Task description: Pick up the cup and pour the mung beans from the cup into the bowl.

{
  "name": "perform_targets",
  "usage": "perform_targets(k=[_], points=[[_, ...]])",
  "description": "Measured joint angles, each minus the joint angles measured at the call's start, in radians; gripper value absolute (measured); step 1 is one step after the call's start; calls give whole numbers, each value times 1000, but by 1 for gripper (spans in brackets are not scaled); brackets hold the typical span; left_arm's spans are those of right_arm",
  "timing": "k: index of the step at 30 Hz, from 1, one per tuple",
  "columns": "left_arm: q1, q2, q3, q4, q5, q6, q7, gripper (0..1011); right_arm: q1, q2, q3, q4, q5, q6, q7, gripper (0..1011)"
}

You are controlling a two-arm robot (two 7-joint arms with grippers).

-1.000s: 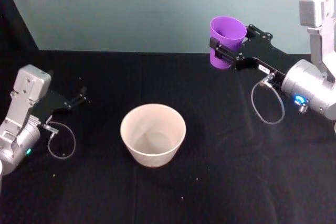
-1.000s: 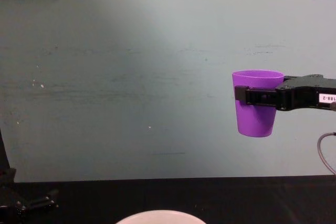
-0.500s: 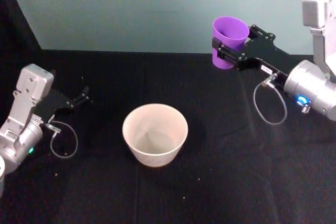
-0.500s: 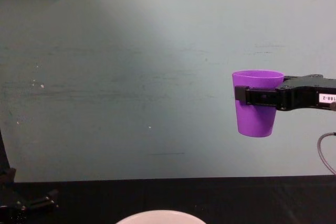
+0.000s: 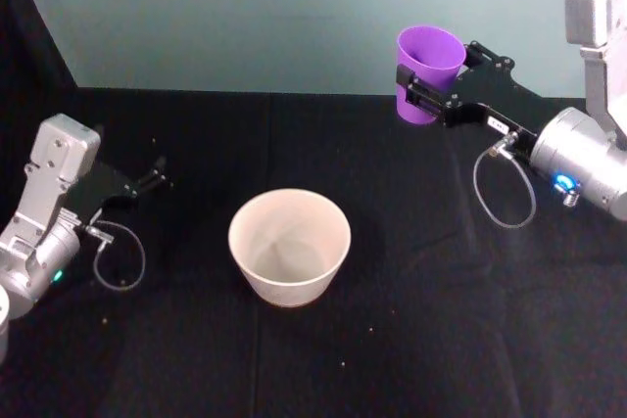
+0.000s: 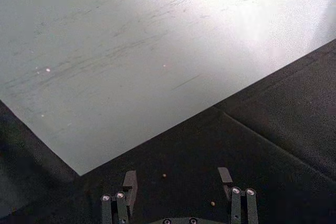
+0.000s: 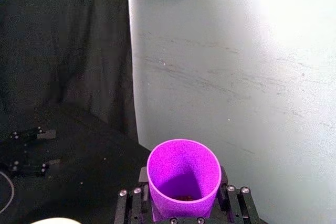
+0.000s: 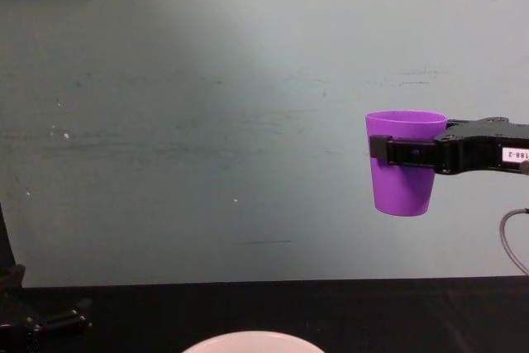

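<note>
Right gripper (image 5: 421,88) is raised at the far right of the worktop (image 5: 441,320), up against the grey-green wall (image 5: 245,17). Its black fingers (image 7: 233,203) are closed around the cup (image 5: 429,51), one on each side, gripping just under the rim.

Cup is purple and held upright with its mouth up, well above the black cloth. From the chest, the cup (image 8: 402,183) hangs in the air before the wall with its base clear of the worktop, and the right gripper (image 8: 405,153) reaches in level from the right edge.

Right wrist camera looks down into the cup (image 7: 182,174) — the mung beans (image 7: 182,198) lie as a thin dark layer at the very bottom. The depth of the layer cannot be judged.

Bowl (image 5: 289,286) stands on the worktop near the middle, nearer the robot than the cup and to its left, well apart from it. It is wide and pale, and its inner wall and floor are in plain sight. From the chest, its rim (image 8: 252,338) just shows at the lower edge.

Left gripper (image 5: 157,175) is parked low at the left side of the worktop, well clear of the bowl. Left wrist view shows its fingers (image 6: 128,182) spread apart with nothing between them — black cloth beneath, wall beyond.
</note>
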Motion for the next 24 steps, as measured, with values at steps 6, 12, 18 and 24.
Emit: perform_targets(k=[6, 12, 18, 24], points=[[0, 0, 0, 0, 0, 0, 0, 1000, 0, 0, 0, 0, 0, 0, 0, 731], [0, 0, 0, 0, 0, 0, 0, 1000, 0, 0, 0, 0, 0, 0, 0, 731], [0, 0, 0, 0, 0, 0, 0, 1000, 0, 0, 0, 0, 0, 0, 0, 731], [0, 0, 0, 0, 0, 0, 0, 1000, 0, 0, 0, 0, 0, 0, 0, 731]])
